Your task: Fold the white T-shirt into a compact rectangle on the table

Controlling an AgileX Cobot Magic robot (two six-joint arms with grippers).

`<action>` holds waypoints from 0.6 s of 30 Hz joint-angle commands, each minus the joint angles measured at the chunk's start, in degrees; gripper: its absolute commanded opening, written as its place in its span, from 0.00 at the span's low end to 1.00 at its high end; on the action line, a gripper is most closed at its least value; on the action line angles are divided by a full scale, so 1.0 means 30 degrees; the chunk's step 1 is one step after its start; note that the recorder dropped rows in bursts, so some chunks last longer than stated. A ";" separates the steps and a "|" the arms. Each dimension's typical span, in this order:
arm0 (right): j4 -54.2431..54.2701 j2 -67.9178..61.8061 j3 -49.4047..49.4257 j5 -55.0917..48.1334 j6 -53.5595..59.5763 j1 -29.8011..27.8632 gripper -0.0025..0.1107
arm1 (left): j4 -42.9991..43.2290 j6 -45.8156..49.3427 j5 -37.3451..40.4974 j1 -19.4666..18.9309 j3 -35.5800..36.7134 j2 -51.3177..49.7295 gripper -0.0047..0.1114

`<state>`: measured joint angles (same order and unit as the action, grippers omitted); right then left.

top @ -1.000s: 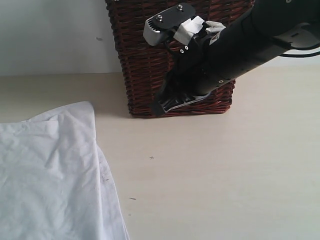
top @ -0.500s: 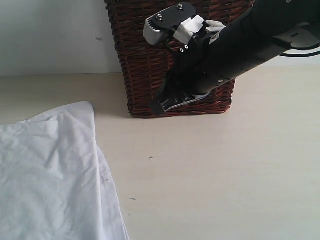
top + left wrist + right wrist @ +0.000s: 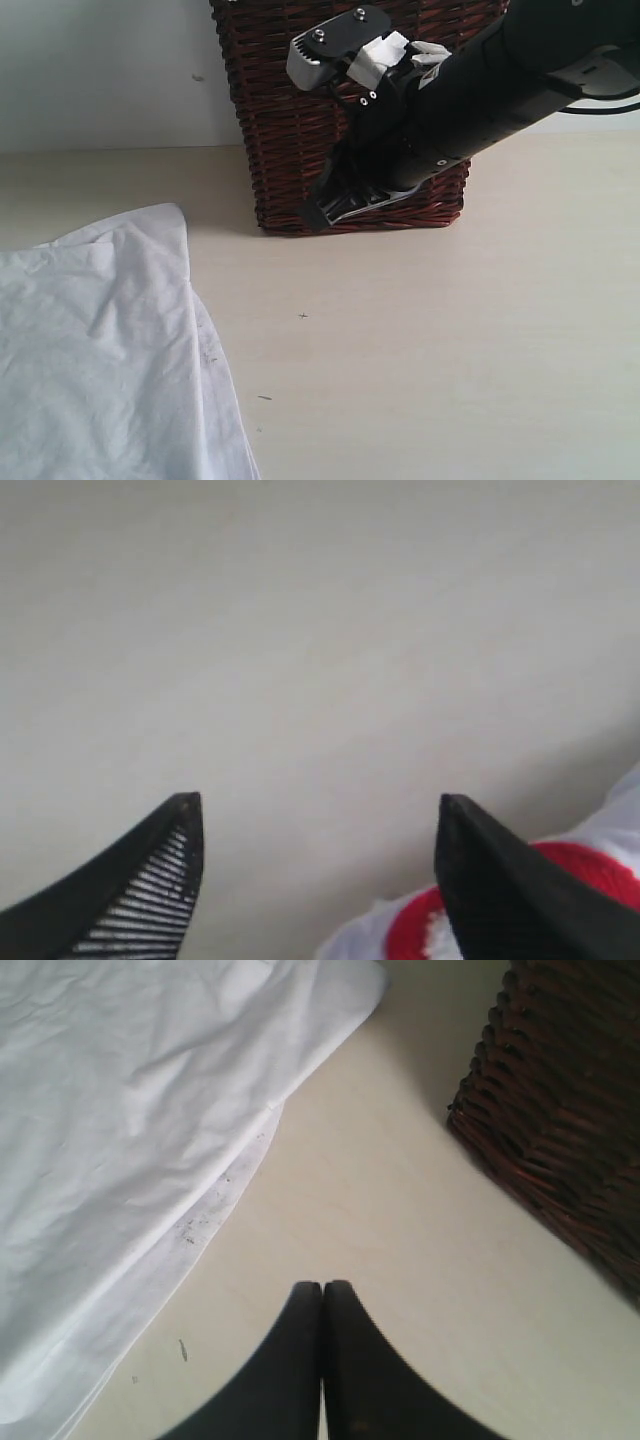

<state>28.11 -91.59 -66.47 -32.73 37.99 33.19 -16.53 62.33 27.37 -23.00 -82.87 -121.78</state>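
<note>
Exterior view, white T-shirt flat, long edge running near-to-far

The outside camera looks down across the table, facing the basket with my right arm close before it. My right wrist camera looks down on the same shirt edge and basket; my left shows a red-and-white thing near its right finger.

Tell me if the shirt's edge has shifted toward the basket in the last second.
No. The white T-shirt edge keeps the same gap from the wicker basket.
</note>
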 commanded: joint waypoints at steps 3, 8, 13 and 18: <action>0.0103 0.0151 0.0061 0.0025 0.0148 -0.0068 0.02 | 0.0413 0.6039 0.3159 0.0084 -0.0659 0.2225 0.58; 0.0103 0.0151 0.0061 -0.0022 0.0148 -0.0068 0.02 | 0.0657 1.1418 0.6182 0.0084 -0.0389 0.1673 0.58; 0.0103 0.0151 0.0061 -0.0175 0.0148 -0.0068 0.02 | 0.1854 1.2149 0.4198 0.0084 0.0074 0.0344 0.58; 0.0103 0.0151 0.0061 -0.0175 0.0148 -0.0068 0.02 | 0.2985 1.3100 0.2902 0.0084 0.0074 -0.0544 0.58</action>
<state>28.11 -91.59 -66.47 -33.23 37.99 33.19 -8.78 100.33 39.14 -23.00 -82.79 -122.56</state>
